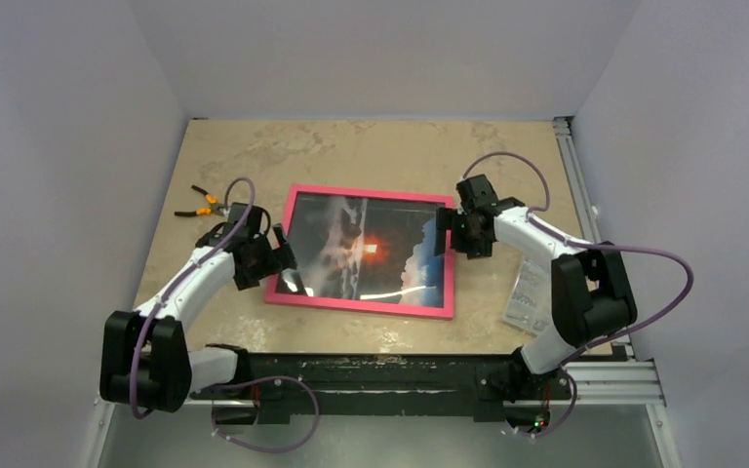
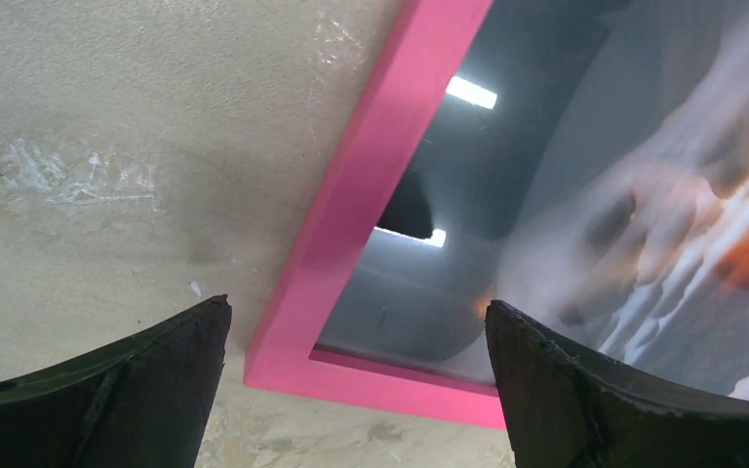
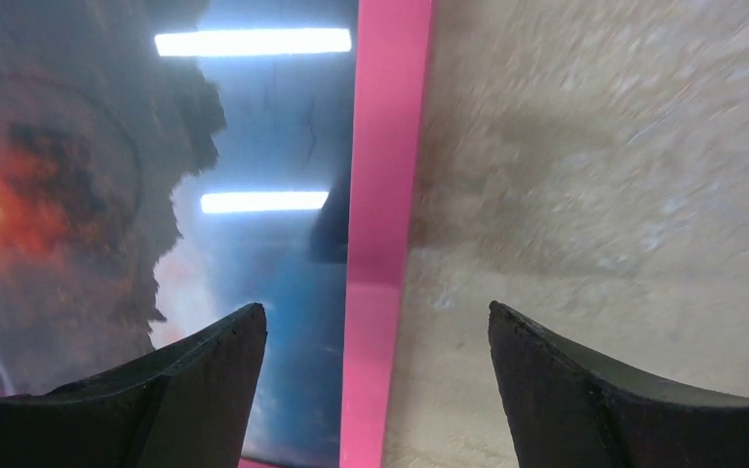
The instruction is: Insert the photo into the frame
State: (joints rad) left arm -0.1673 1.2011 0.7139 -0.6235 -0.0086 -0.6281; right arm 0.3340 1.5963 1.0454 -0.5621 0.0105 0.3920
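Observation:
The frame [image 1: 361, 306], with its narrow pink border, lies flat in the middle of the table. The photo [image 1: 366, 249] shows inside it, picture side up: dark mist, an orange glow, blue at the right, ceiling lights glaring off it. My left gripper [image 1: 288, 255] hangs open over the frame's near-left corner. In the left wrist view that pink corner [image 2: 371, 166] and the photo [image 2: 644, 214] sit between the spread fingers [image 2: 356, 304]. My right gripper [image 1: 446, 232] is open over the right side. In its wrist view the fingers [image 3: 375, 308] straddle the pink edge [image 3: 388, 146] beside the photo [image 3: 78, 195].
Pliers with orange handles [image 1: 200, 205] lie on the table at the far left. A clear sheet with print on it [image 1: 527, 292] lies near the right arm. Grey walls close in three sides, and a metal rail [image 1: 575, 175] runs along the right edge.

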